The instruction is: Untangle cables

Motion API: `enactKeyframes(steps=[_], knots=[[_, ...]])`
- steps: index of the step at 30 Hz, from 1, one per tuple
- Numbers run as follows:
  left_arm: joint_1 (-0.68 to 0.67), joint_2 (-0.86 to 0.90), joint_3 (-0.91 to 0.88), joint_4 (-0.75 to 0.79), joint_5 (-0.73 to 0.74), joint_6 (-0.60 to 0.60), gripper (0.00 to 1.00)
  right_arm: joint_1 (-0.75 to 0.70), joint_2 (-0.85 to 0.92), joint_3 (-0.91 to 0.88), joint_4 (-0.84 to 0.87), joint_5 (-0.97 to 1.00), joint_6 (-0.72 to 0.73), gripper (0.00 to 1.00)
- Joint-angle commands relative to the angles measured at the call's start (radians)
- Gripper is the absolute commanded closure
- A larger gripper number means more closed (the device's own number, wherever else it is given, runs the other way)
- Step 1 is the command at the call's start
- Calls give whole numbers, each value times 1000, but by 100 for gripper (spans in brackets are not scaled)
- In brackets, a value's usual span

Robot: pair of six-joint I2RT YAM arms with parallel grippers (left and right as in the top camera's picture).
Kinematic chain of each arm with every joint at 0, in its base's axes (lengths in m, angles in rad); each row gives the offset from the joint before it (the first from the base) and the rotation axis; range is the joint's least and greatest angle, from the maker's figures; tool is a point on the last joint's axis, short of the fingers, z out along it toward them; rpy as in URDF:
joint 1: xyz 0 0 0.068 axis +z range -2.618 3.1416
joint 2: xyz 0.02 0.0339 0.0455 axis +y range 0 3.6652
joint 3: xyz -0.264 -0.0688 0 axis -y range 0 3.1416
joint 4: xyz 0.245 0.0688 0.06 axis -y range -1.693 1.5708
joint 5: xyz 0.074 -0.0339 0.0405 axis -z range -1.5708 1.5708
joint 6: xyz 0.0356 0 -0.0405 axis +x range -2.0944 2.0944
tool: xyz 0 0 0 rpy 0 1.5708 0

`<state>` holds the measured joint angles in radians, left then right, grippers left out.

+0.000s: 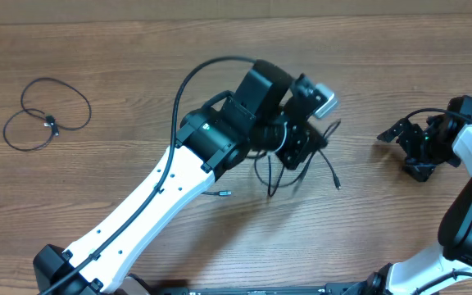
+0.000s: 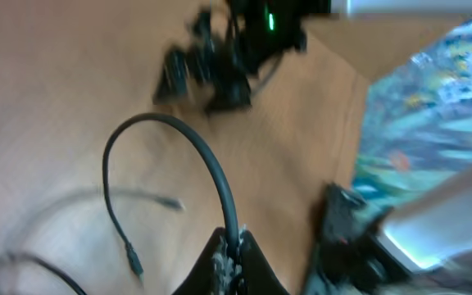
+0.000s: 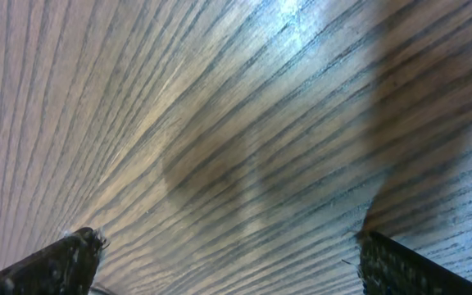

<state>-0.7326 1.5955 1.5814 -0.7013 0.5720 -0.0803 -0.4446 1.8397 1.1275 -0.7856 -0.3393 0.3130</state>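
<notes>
Near the left edge of the tabletop [image 1: 138, 49], one looped cable [image 1: 46, 123], mid-tabletop a tangle of cables [image 1: 273, 182], left gripper [image 2: 229, 258] clenched on one black cable [image 2: 207, 160], right gripper [image 3: 228, 262] released wide

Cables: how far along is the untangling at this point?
Done: one cable lies looped alone at the left of the table. In hand: the left gripper is shut on a cord from the central bunch. Left: that bunch looks crossed; the right gripper is open, holding nothing.
</notes>
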Motion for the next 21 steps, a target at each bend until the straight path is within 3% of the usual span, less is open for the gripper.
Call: enactKeyframes(steps=[1, 11, 21], knots=[[-4, 4, 4, 75, -58, 96, 96, -2, 2, 24, 3, 6, -4, 0], [-81, 150, 4, 237, -18, 108, 96, -2, 2, 24, 3, 6, -4, 0], [-138, 328, 4, 122, 109, 51, 96, -2, 2, 24, 3, 6, -4, 0]])
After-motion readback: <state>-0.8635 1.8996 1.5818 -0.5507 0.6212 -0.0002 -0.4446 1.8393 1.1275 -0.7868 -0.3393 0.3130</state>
